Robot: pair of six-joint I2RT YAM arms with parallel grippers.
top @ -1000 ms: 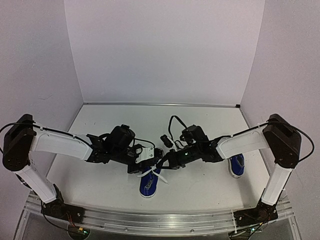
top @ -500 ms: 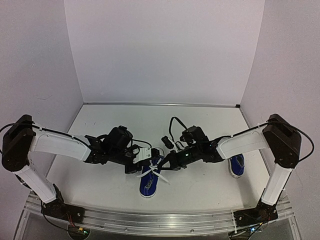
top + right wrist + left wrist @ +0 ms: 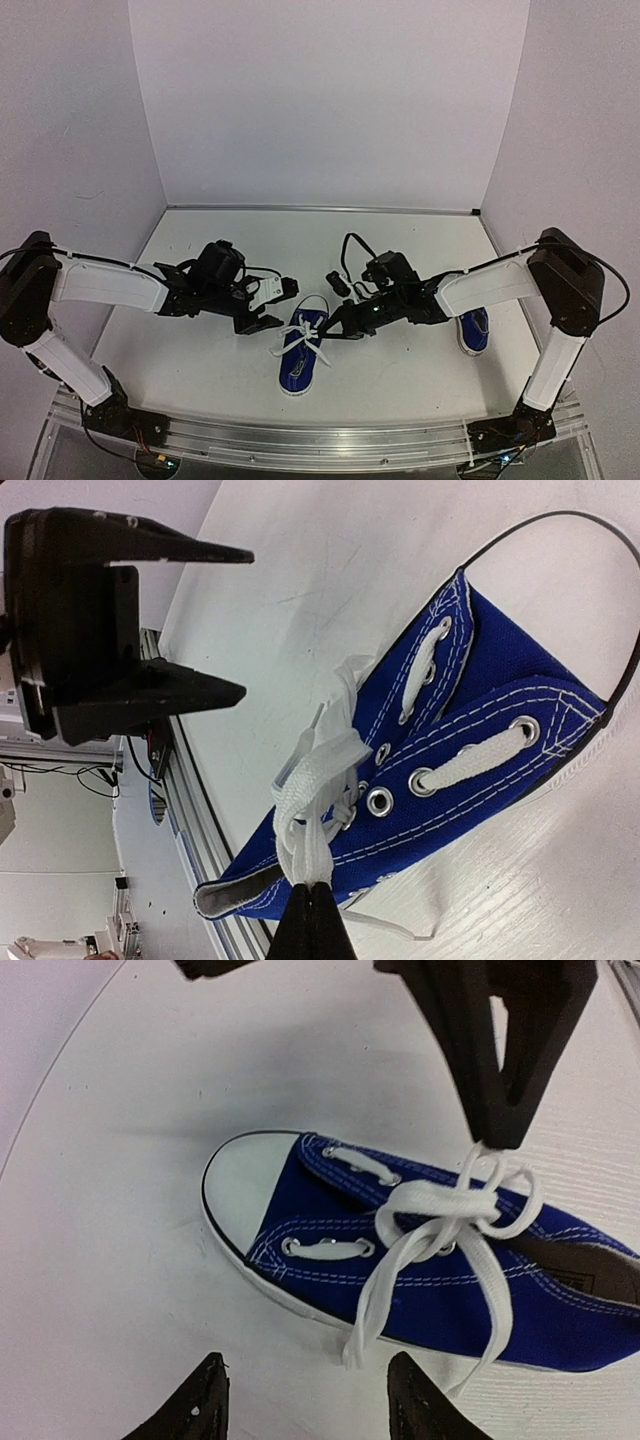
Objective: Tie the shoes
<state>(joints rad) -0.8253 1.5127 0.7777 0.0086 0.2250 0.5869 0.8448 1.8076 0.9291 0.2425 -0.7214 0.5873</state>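
Observation:
One blue shoe (image 3: 297, 362) with a white toe cap lies at the table's front centre, toe toward the far edge. Its white laces (image 3: 447, 1212) are crossed in a loose knot, and two ends trail onto the table. My right gripper (image 3: 311, 888) is shut on a lace loop (image 3: 318, 780) at the shoe's mouth and holds it taut. My left gripper (image 3: 274, 305) stands open just left of the shoe with nothing between its fingertips (image 3: 203, 1400). The second shoe (image 3: 474, 331) sits at the right, partly hidden under the right arm.
The left gripper's open jaws (image 3: 130, 620) appear at the upper left of the right wrist view. A black cable (image 3: 348, 247) loops above the right wrist. The aluminium rail (image 3: 300, 445) runs along the near edge, and white walls close in the table.
My left gripper has opened, let go of the lace and drawn back to the left of the shoe. The right gripper stays shut on its loop.

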